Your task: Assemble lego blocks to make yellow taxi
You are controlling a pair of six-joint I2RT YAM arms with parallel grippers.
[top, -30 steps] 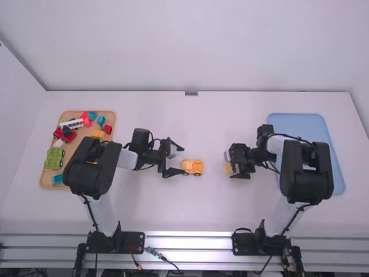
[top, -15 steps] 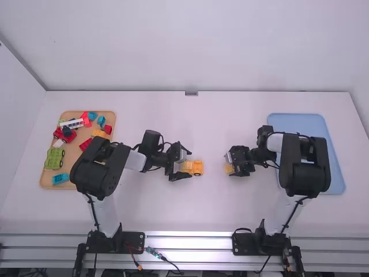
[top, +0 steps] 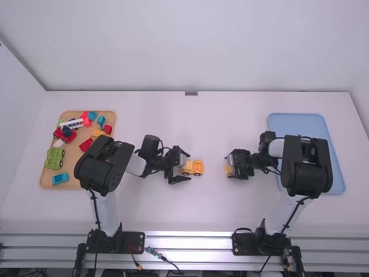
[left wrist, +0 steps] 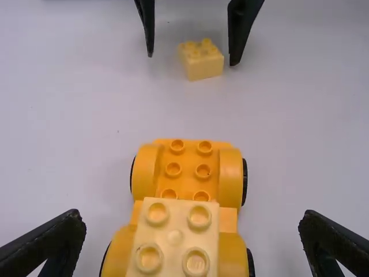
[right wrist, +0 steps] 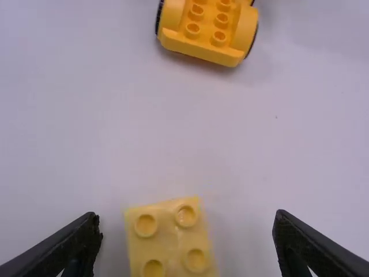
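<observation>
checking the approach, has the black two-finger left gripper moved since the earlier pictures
Yes, the left gripper has shifted rightward and slightly down in the high view, its fingertips now farther along the unmoved orange plastic wheeled base.

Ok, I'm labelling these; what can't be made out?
- High view: part of tan tray, behind left arm; part of blue tray, behind right arm.
- Left wrist view: one end of car base, cut by bottom edge.
- Right wrist view: one side of loose brick, cut by bottom edge.
</observation>
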